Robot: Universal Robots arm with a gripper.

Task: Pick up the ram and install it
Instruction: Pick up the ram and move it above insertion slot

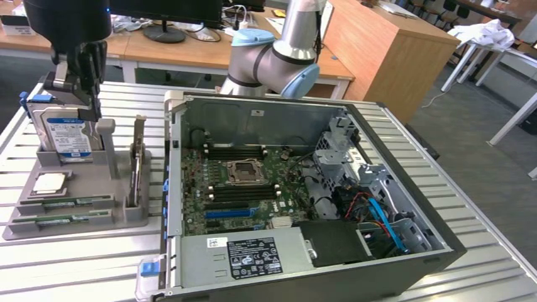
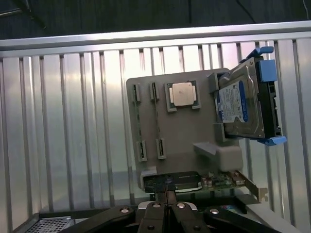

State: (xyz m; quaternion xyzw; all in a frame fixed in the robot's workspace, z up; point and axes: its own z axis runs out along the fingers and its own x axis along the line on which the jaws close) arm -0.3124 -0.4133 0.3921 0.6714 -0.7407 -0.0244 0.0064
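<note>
Grey plastic forms the holder (image 1: pixel 126 217), my landmark throughout. In the exterior view it sits on the slatted metal desk (image 1: pixel 75 264), with the open computer case (image 1: pixel 310 189) just beside it on the exterior view's right. Two ram sticks (image 1: pixel 65 202) stand on edge, side by side, along the holder's near edge, and neither is lifted. Behind them the holder carries one silver processor chip (image 1: pixel 49 183), one upright expansion card (image 1: pixel 137 165) and one hard drive (image 1: pixel 67 135) standing at its far end. The tool (image 1: pixel 77 88) hangs above the holder, to the side of the hard drive. One arm (image 1: pixel 273 60) rises behind the case. Inside the case the motherboard (image 1: pixel 239 189) shows long dark slots on both sides of its socket; how many I cannot tell.

In the wrist view the tool (image 2: pixel 165 193) looks down on the holder (image 2: pixel 184 131), its jaws pressed together with nothing between them. The two ram sticks (image 2: pixel 139 121) lie in their grooves at the holder's side farthest from the hard drive (image 2: pixel 245 104), with the processor chip (image 2: pixel 182 93) between. The expansion card (image 2: pixel 194 180) lies nearest the fingertips.

I judge the pick-up step to be in hand, at the approach: nothing is grasped and nothing installed. A grasp would call for the jaws to part and settle across one stick's thin edge, clear of its neighbour.
</note>
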